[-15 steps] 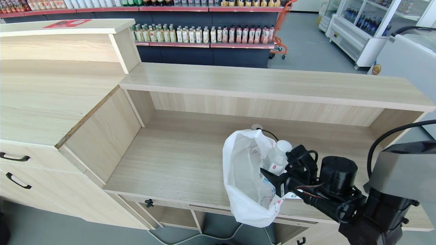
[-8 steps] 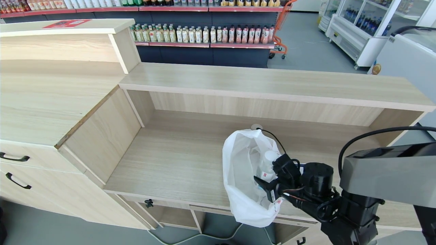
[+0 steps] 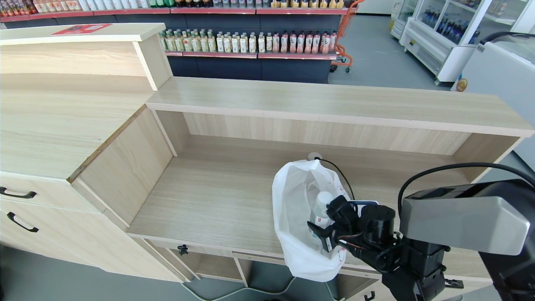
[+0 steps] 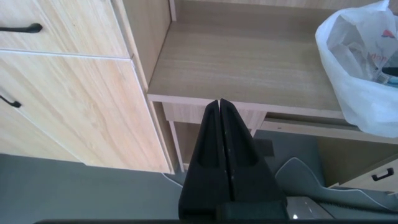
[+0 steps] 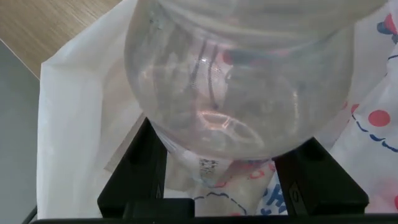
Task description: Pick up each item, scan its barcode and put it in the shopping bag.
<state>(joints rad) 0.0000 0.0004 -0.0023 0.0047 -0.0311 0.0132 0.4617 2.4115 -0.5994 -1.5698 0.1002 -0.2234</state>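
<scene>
Versus a second ago, your right arm is lower and farther in over the worktop's front edge. The bottle (image 3: 322, 202) was poking above the bag's rim then; now it sits down inside the mouth of the shopping bag (image 3: 292, 196). The bag barely shifts.

Right pincer (image 3: 326, 218): clamped on the bottle, one finger on each side of its body. In the right wrist view you see the clear rounded bottle (image 5: 242, 81) between the two black fingers (image 5: 134, 171). White bag film (image 5: 74, 124) lies around and beneath it, with red and blue print on one side. In the head view the white cap end is uppermost and there's a small red patch on the label. Can't tell whether the bottle touches the bag's bottom.

The bag stands near the middle of the worktop (image 3: 217, 196) at the front edge, its belly sagging over that edge, mouth open upward.

Left pincer (image 4: 219, 107): fingers pressed together, nothing between them. It hangs off the worktop, out in front of the front edge toward the left end, well apart from the bag (image 4: 357, 93).

A black cable (image 3: 334, 167) runs from the hole at the worktop's back edge toward the bag's far side. A cabinet with black drawer handles (image 3: 16, 194) adjoins the worktop's left end.
</scene>
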